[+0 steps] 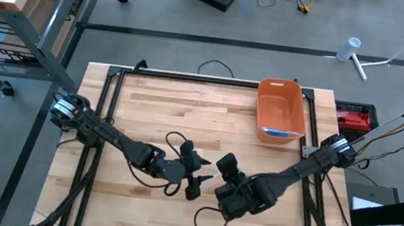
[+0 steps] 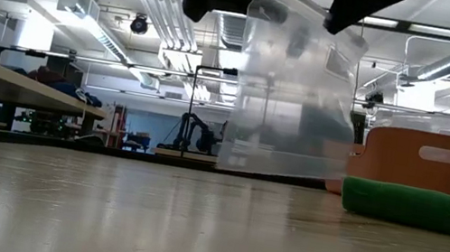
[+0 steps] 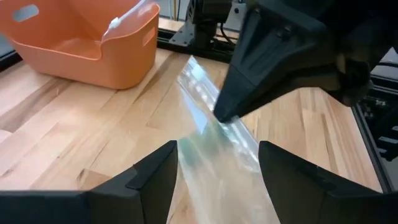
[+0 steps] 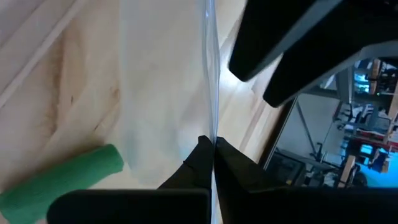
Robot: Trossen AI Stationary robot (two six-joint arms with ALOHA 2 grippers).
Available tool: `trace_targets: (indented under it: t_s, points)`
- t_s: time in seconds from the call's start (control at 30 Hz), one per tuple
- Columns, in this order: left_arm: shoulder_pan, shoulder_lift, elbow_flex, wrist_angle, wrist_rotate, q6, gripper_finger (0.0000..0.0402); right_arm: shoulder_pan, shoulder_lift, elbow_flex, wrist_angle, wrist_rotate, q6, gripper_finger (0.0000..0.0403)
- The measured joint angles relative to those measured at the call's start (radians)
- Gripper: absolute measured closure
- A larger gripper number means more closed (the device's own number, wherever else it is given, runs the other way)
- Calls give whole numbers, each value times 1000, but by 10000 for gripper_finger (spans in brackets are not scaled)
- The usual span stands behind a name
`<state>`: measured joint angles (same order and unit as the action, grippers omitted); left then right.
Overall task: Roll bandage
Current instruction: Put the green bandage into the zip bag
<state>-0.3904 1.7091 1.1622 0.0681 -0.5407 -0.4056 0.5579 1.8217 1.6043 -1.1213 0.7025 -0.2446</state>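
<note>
Your way across mid-bench is blocked by the hanging clear bag (image 2: pixel 290 91). The green roll (image 2: pixel 406 205) and orange bin (image 1: pixel 280 109) crowd the right side; the bench (image 1: pixel 157 100) stands open on the left.

No text, label or brand is legible anywhere on the table. Nothing in the room behind reads either.

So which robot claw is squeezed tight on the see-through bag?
The right gripper. Its fingers are pinched shut on the clear plastic bag's edge, holding it up, while the left gripper has its fingers spread apart around the bag.
</note>
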Motion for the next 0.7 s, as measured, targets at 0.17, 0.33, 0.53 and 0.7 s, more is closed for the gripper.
trace_targets:
  t_s: [0.17,0.33,0.53,0.7]
  points:
    - [0,0,0,-1,13,34,199,-10,0,0,0,-37,25,403]
    - [0,0,0,-1,26,39,205,-32,0,0,1,-114,66,403]
    - [-1,0,-7,-5,58,38,199,-41,0,0,2,-136,88,403]
    - [-1,0,-15,-9,61,38,195,-42,0,0,5,-135,96,403]
